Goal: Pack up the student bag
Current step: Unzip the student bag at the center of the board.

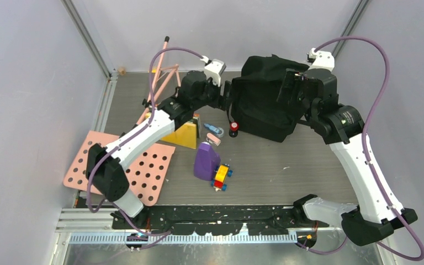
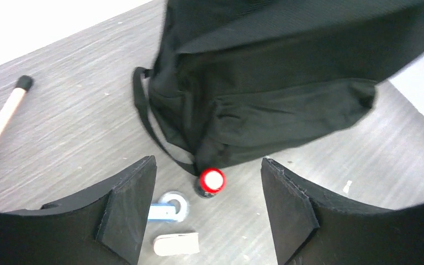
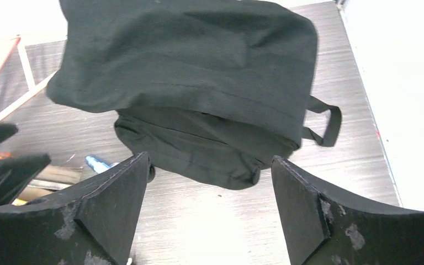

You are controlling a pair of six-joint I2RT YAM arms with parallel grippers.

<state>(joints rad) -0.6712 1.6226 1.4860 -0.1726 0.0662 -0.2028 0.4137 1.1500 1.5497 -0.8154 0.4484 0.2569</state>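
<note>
The student bag [image 1: 265,102], a floppy black backpack, sits slumped at the back middle of the table. My left gripper [image 1: 227,95] hovers at its left side, open and empty; in the left wrist view the bag [image 2: 276,83] and its strap fill the space ahead of the gripper [image 2: 208,171]. My right gripper [image 1: 288,87] hangs over the bag's right top, also open; in the right wrist view the bag [image 3: 199,72] lies just beyond the gripper [image 3: 211,165], with a strap loop [image 3: 331,124] at its right.
A red-capped small bottle [image 1: 233,128], a blue-and-white item [image 1: 214,129] and a pale eraser [image 1: 213,139] lie left of the bag's front. Nearer stand a purple bottle [image 1: 205,160] and toy blocks [image 1: 221,176]. At left are a row of books with a yellow one in front, a pink perforated board [image 1: 121,165] and pink sticks [image 1: 163,72].
</note>
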